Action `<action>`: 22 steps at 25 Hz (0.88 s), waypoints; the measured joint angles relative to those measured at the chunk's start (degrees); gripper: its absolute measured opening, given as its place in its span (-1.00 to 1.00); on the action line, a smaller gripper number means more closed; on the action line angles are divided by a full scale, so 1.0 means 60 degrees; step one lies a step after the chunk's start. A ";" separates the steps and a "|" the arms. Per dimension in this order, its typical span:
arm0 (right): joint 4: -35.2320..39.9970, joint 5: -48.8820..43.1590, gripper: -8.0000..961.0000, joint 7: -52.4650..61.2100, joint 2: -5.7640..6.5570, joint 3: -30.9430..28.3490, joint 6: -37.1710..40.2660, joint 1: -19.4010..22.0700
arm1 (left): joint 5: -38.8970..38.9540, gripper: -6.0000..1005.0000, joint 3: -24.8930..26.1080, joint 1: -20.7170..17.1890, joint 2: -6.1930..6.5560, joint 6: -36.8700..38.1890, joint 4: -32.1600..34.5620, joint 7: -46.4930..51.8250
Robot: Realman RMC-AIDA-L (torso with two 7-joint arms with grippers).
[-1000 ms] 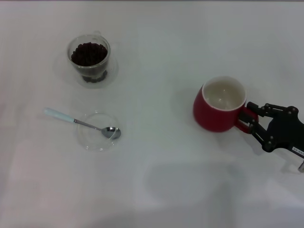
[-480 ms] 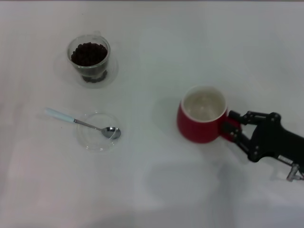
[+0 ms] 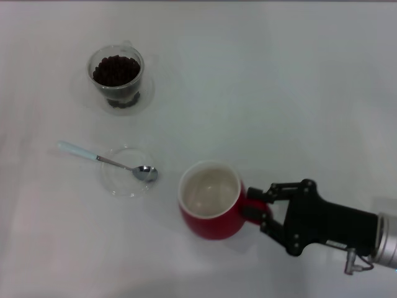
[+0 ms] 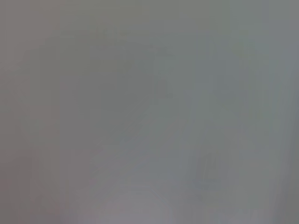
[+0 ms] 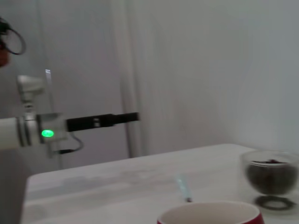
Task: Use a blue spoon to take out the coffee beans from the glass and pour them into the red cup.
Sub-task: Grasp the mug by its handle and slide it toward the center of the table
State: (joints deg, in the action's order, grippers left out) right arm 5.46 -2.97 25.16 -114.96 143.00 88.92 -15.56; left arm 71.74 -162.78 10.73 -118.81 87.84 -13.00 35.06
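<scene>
The red cup [image 3: 209, 208], cream-white inside, stands near the table's front, just right of the spoon's bowl. My right gripper [image 3: 253, 208] is shut on its red handle from the right. The glass [image 3: 116, 74] holds the coffee beans [image 3: 115, 69] at the back left. Left of the cup lies the blue spoon [image 3: 105, 160], its metal bowl resting in a flat clear dish. From the right wrist, the red cup's rim [image 5: 210, 213] shows closest, with the glass [image 5: 270, 175] and the blue spoon [image 5: 183, 186] beyond it. My left arm [image 5: 70, 126] hangs parked beyond the table's left edge.
The flat clear round dish [image 3: 121, 183] lies under the spoon's bowl, close to the cup's left side. White tabletop [image 3: 279, 93] stretches across the back right. The left wrist view shows only plain grey.
My right gripper has carried the red cup leftward and toward the table's front, from the right side to a spot beside the dish. Spoon and glass have not moved.
</scene>
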 joint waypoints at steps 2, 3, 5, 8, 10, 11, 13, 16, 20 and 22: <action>0.0189 -0.0257 -0.43 -0.0025 -0.0007 -0.0001 -0.0139 0.0000 | -0.0003 -0.17 0.0000 0.0000 -0.0006 0.0001 0.0000 0.0001; 0.0261 -0.0368 -0.43 -0.0033 -0.0012 -0.0001 -0.0233 -0.0004 | -0.0004 -0.17 0.0000 0.0000 -0.0011 0.0001 0.0000 0.0001; 0.0367 -0.0508 -0.41 -0.0090 -0.0013 -0.0001 -0.0429 -0.0018 | -0.0015 -0.17 0.0000 -0.0002 -0.0016 0.0001 0.0000 0.0000; 0.0429 -0.0608 -0.39 -0.0275 -0.0015 -0.0011 -0.0601 -0.0013 | -0.0058 -0.17 0.0000 -0.0023 -0.0017 0.0003 0.0007 0.0001; 0.0431 -0.0620 -0.37 -0.0340 -0.0014 -0.0036 -0.0650 0.0009 | -0.0086 -0.17 0.0001 -0.0030 -0.0017 0.0005 0.0013 0.0000; 0.0431 -0.0623 -0.36 -0.0344 -0.0014 -0.0046 -0.0675 0.0013 | -0.0089 -0.17 0.0001 -0.0034 -0.0017 0.0006 0.0014 0.0000; 0.0417 -0.0625 -0.35 -0.0349 -0.0014 -0.0059 -0.0708 0.0020 | -0.0095 -0.17 0.0000 -0.0042 -0.0018 0.0009 0.0015 0.0001; 0.0377 -0.0622 -0.32 -0.0355 -0.0014 -0.0080 -0.0729 0.0043 | -0.0099 -0.17 0.0001 -0.0046 -0.0017 0.0009 0.0015 0.0000; 0.0302 -0.0595 -0.29 -0.0341 0.0024 -0.0101 -0.0329 0.0092 | -0.0104 -0.17 0.0000 -0.0070 -0.0018 0.0025 0.0052 0.0023; 0.0087 -0.0589 -0.11 -0.0335 0.0059 -0.0104 0.0357 0.0109 | -0.0106 -0.17 0.0002 -0.0091 -0.0009 0.0090 0.0263 0.0055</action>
State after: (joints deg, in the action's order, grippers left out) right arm 5.99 -6.50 23.15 -114.60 142.38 91.06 -14.90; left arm 71.10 -162.76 10.18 -118.87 88.38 -11.43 35.39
